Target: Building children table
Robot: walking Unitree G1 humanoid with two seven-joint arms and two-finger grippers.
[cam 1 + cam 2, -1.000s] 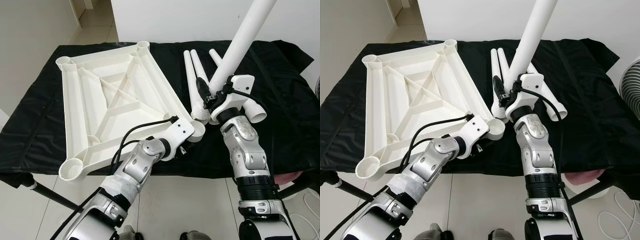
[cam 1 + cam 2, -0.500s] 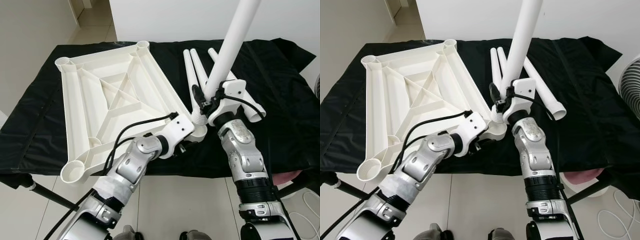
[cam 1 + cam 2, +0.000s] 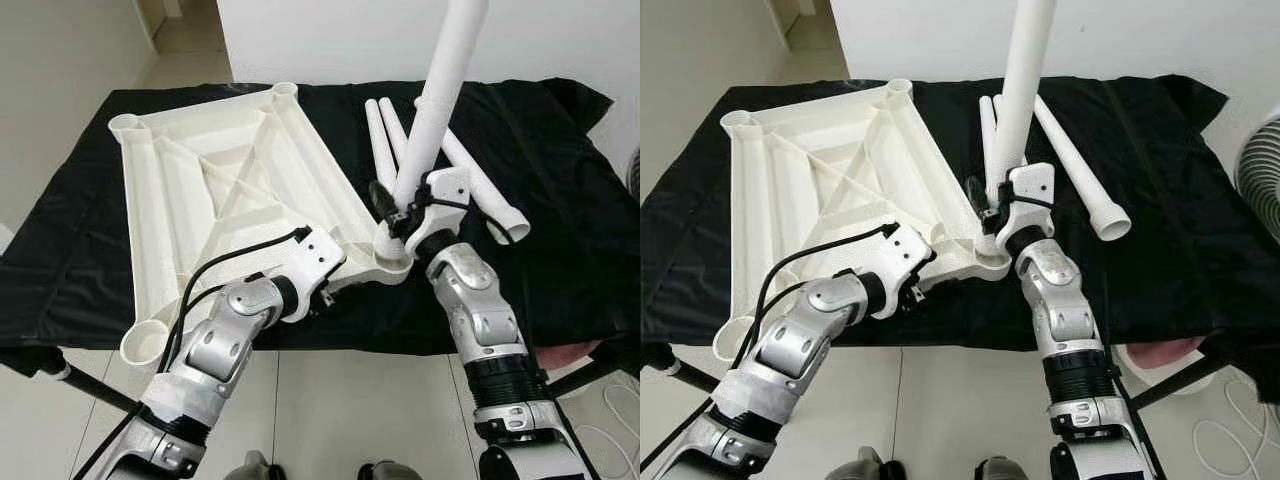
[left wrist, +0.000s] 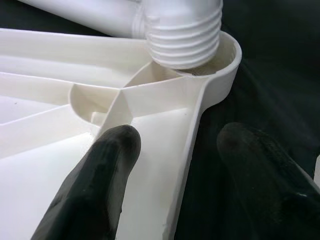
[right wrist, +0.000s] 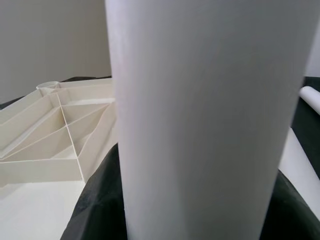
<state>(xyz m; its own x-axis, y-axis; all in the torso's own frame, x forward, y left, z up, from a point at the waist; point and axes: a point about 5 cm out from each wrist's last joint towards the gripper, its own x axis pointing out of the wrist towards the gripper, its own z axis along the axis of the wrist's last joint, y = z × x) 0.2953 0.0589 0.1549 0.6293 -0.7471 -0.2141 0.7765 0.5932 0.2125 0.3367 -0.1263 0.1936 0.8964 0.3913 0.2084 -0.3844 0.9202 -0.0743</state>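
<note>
Black cloth covers the whole work table, with pale floor tiles in front of it and a white wall behind.

Biggest thing on it is the upside-down white tabletop, ribs facing up, taking the left half of the cloth; its front-right corner socket sits near the front edge, around the middle.

Next, the leg being fitted: the right gripper is clamped round it, holding it nearly upright with the threaded end right at that socket's mouth. It looks like it's just entering, not screwed home, so I'd say leg one is barely started.

Three spare legs lie on the cloth just behind the held one, toward the back edge, so most of the build is left.

The left gripper is at the tabletop's front edge beside the socket, one finger on the plastic, the other over the cloth, straddling the rim. I can't tell whether it's actually squeezing.

The leg's top is cut off by the frame, and the wrist hides the exact thread engagement from the head views.
</note>
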